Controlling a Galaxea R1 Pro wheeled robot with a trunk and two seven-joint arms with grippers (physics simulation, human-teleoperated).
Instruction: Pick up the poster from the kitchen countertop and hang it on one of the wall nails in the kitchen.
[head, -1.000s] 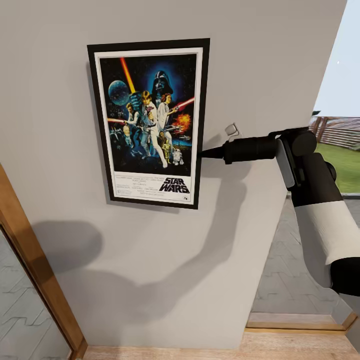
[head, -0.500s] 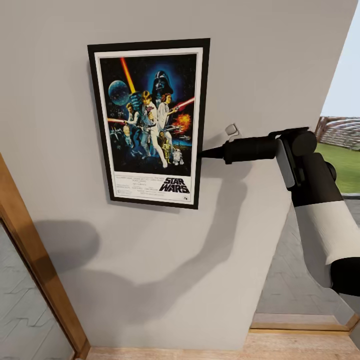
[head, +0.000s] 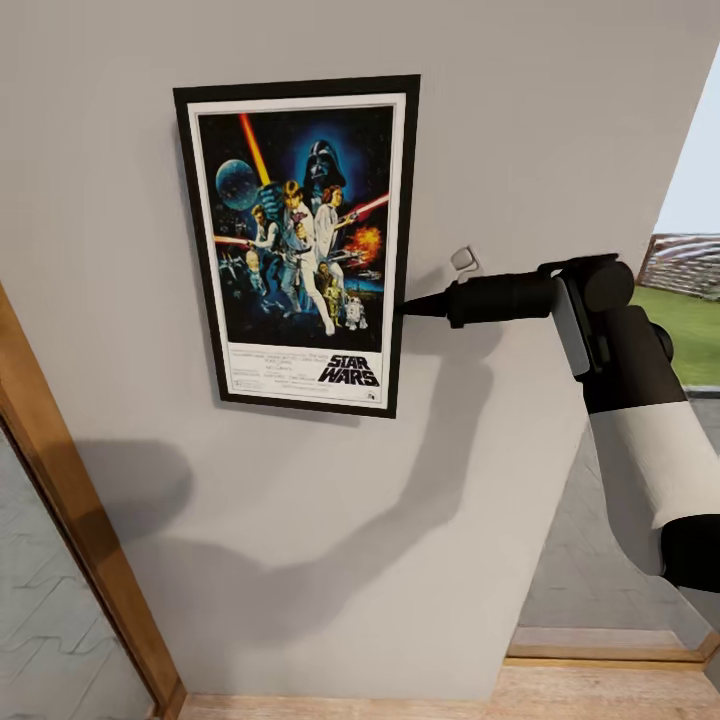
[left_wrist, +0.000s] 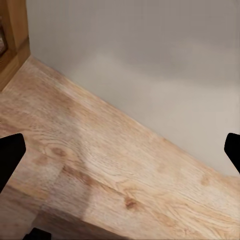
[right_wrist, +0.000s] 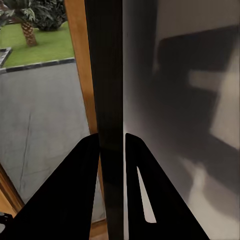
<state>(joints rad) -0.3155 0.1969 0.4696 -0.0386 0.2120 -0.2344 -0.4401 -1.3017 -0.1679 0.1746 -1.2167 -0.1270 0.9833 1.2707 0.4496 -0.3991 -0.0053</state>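
The Star Wars poster (head: 297, 245) stands upright and just in front of the light grey wall (head: 540, 110), its black frame and white border fully in view. My right gripper (head: 405, 306) reaches in from the right and is shut on the poster's right edge. In the right wrist view the thin black frame edge (right_wrist: 110, 75) runs between the two fingers of the right gripper (right_wrist: 112, 137). My left gripper (left_wrist: 120, 152) is open, fingers far apart, low above a wooden floor (left_wrist: 100, 165) by the wall's foot. The wall nail is visible just right of the poster; the kitchen countertop is out of view.
A wooden door frame (head: 70, 500) with glass slants up the left side. To the right of the wall's edge is an opening onto grey paving (head: 590, 560) and a lawn (head: 700, 330). Wood flooring (head: 400, 705) runs along the bottom.
The door frame and the wall's right edge have shifted slightly in the picture, so the camera has moved. The poster and my right gripper hold the same pose.
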